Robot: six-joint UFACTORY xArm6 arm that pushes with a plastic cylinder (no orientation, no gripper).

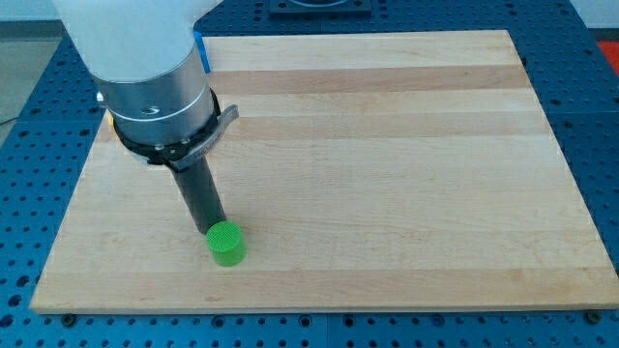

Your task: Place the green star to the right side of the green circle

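Observation:
A green circle block, a short cylinder, sits on the wooden board near the view's bottom left. My tip is at the end of the dark rod, touching or almost touching the circle's upper left side. No green star shows in the view; the arm's wide body covers the board's upper left corner and may hide things there.
A blue block shows partly behind the arm's grey body at the view's top left. The board lies on a blue perforated table. The board's edges run close to the view's bottom and right.

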